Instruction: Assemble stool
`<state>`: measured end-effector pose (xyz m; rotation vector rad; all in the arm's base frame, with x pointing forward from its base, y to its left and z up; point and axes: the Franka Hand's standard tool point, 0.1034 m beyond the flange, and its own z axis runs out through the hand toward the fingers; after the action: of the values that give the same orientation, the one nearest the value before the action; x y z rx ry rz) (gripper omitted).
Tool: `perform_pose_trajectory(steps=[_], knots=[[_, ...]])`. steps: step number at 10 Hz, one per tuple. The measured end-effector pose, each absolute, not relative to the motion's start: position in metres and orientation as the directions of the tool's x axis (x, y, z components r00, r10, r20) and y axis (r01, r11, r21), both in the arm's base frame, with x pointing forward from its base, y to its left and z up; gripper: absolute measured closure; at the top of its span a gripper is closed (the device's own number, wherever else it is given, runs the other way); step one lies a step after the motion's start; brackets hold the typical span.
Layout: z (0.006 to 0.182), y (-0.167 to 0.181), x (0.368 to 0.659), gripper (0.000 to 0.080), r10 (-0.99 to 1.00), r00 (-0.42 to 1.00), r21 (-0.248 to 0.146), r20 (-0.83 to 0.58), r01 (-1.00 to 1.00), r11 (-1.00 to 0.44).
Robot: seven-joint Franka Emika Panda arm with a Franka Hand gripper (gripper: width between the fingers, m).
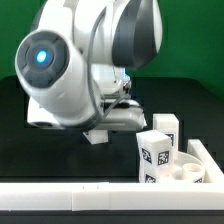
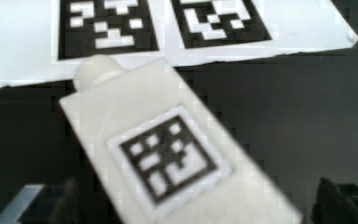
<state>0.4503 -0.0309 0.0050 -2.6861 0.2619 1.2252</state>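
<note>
Between the two dark fingers (image 2: 51,198) of the gripper (image 2: 197,196), which is released with its jaws spread wide and touching nothing, lies one white blocky plastic stool leg (image 2: 158,140). It rests flat on the black table (image 2: 318,120) with a black-and-white square tag facing up. The leg's near end sits in the gap, with bare table on either side. Its long axis runs away from the gripper, a little skewed from square to the line joining the fingertips, so I judge a small wrist turn is needed before closing across the narrow width. The far end meets the edge of the thin flat white marker board (image 2: 34,72), where two tags show.

From the exterior view, the bulky white-and-grey robot arm (image 1: 70,70) fills ten o'clock to the centre and hides most of that leg. One long white edge bar (image 1: 60,195) runs along six o'clock. Beyond it, at four o'clock, sits one round white ring-like seat (image 1: 190,175), with two more tagged legs upright at it, one (image 1: 155,152) at its rim and one (image 1: 166,125) just behind. I cannot tell whether they are fastened. That makes three legs and one seat.
</note>
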Motion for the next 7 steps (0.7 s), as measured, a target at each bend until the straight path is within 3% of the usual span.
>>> perform_pose_trajectory(steps=[3, 5, 7], knots=[[0.006, -0.031, 0.449, 0.0151, -0.088, 0.643, -0.086, -0.761, -0.235, -0.968], [0.009, -0.034, 0.446, 0.0151, -0.118, 0.484, -0.031, -0.867, -0.290, -0.957], [0.003, -0.036, 0.454, 0.0151, -0.119, 0.494, -0.031, -0.861, -0.286, -0.958]])
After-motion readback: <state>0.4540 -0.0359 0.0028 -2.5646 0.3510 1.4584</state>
